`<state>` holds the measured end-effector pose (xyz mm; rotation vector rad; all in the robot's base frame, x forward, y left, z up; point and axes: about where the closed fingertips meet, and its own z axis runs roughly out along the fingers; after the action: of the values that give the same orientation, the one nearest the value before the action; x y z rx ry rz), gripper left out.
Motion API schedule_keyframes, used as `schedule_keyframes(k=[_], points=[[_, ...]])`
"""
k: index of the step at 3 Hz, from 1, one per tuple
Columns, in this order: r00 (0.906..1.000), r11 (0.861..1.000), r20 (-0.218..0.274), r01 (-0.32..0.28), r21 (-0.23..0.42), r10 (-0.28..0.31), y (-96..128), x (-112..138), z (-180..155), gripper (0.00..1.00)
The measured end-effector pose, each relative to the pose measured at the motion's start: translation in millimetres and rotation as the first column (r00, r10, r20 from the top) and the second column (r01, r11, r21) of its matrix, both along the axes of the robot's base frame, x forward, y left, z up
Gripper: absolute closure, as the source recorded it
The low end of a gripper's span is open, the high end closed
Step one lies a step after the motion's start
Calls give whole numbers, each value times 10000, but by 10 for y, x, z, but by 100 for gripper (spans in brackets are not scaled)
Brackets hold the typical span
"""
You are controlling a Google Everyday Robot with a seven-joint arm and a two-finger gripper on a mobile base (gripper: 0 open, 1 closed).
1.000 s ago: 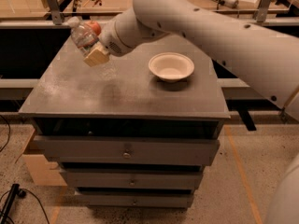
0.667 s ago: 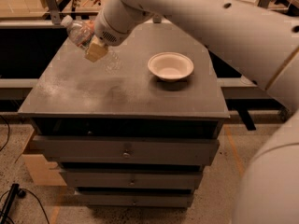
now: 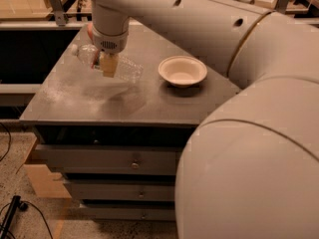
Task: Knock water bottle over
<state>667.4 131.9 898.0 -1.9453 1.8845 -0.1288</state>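
Gripper [image 3: 108,66] hangs at the end of the white arm [image 3: 199,19], pointing down at a tilt over the back left part of the grey cabinet top [image 3: 70,101]. Its pale tan tip sits right in front of the middle of the water bottle [image 3: 128,69], so the 2 overlap in the camera view. The gripper is clamped on the bottle.

The water bottle is well off upright, close to horizontal. Its pale cap [image 3: 75,49] points to the back left, and its clear ribbed base points to the front right, toward the bowl. Gripper and wrist cover the stretch between them, so the label band cannot be made out. A soft shadow falls on the cabinet top just in front of the bottle. Whether the bottle rests on the surface or is slightly above it is not clear.

1 white bowl [image 3: 182,71] stands upright to the right of the bottle's base, near it but apart. Under the top are drawers [image 3: 89,156] with small knobs. A dark cable [image 3: 10,215] lies on the speckled floor at the lower left.
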Motion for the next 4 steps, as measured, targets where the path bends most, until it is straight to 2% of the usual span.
schedule_keyframes(k=[1, 2, 3, 4], points=[[9992, 9909, -308, 224, -1324, -267, -157, -46, -203, 81], [9972, 9856, -612, 334, -1660, -441, -226, -103, -296, 59], [9947, 9901, -964, 223, -1389, -359, -234, -176, -355, 35], [9925, 9963, -1195, 171, -837, -270, -218, -221, -349, 12]])
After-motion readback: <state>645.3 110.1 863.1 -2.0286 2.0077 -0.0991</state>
